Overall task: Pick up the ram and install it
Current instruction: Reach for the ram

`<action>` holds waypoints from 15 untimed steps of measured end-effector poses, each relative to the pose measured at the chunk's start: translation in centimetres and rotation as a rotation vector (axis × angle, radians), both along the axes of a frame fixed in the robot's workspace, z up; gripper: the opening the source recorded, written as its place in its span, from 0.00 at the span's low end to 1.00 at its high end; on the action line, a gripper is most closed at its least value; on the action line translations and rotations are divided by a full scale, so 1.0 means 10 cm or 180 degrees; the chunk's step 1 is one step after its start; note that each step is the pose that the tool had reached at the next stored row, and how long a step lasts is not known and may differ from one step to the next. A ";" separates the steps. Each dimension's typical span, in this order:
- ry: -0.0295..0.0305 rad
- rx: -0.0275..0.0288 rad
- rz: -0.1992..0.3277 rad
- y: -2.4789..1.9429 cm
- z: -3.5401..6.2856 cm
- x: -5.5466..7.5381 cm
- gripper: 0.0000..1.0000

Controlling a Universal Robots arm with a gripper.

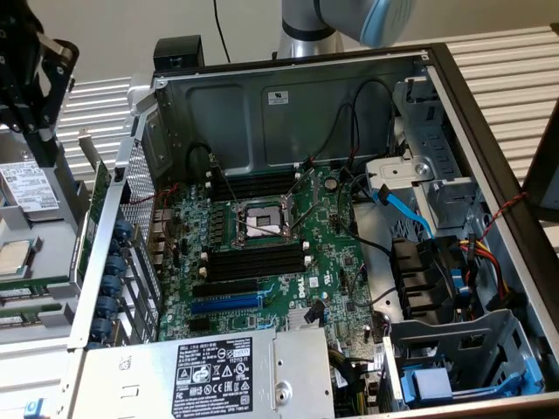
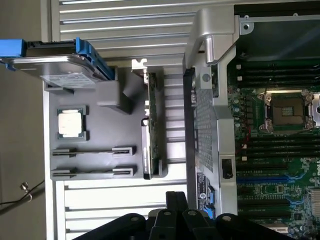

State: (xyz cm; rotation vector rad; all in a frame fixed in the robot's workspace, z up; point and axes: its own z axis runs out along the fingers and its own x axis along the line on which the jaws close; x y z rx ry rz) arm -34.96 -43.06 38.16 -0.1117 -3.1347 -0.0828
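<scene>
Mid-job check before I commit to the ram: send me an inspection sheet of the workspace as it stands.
Surface: slatted grey metal bench carrying an open grey steel computer case and a grey parts tray.
Job's things: long thin green ram stick on edge in the tray, ungripped; long black plastic memory slots on the green motherboard look empty.
Clutter: square silver processor chip, blue-framed hard drive and green expansion card on the tray.
Grippers: black gripper above the tray side, carrying no ram.
Cables: flat blue cable and multicoloured wire bundle inside the case.
Surroundings: silver-and-blue robot arm behind the case, black cable against a beige wall.
</scene>
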 end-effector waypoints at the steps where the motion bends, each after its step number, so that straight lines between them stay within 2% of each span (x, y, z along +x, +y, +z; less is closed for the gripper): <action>1: 0.0000 0.0000 0.0000 -0.002 -0.008 -0.04 0.11; 15: -0.0006 0.0000 0.0000 -0.035 -0.121 -0.68 0.11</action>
